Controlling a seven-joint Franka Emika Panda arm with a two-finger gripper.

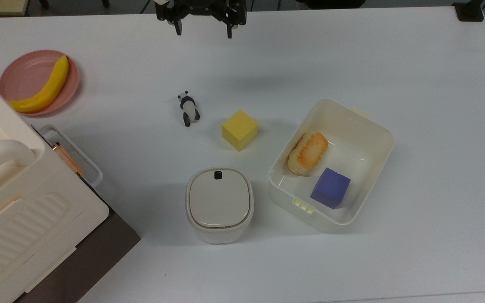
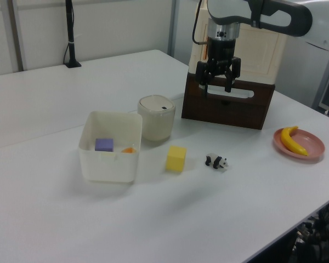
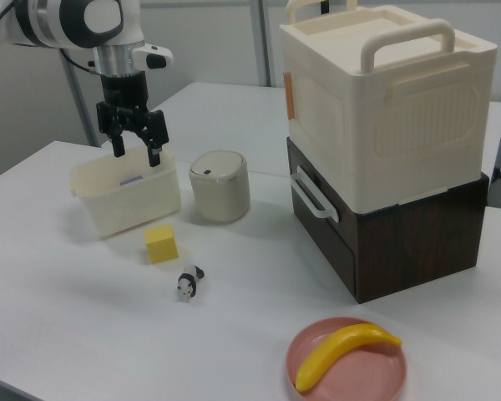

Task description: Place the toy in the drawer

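The toy (image 1: 189,108) is a tiny black-and-white panda standing on the white table, left of a yellow cube (image 1: 239,129); it also appears in the left view (image 2: 216,162) and the right view (image 3: 188,284). My gripper (image 1: 203,30) hangs open and empty, high in the air at the top view's upper edge, well away from the panda. In the left view the gripper (image 2: 218,86) shows in front of the cabinet. The drawer (image 3: 327,232) is in the dark brown base under a cream box. It has a white handle (image 1: 92,167) and looks shut.
A cream bin (image 1: 377,139) holds bread (image 1: 307,152) and a purple cube (image 1: 330,187). A square lidded cream container (image 1: 219,204) stands below the yellow cube. A pink plate (image 1: 23,73) with a banana (image 1: 44,86) lies near the cabinet (image 1: 15,202).
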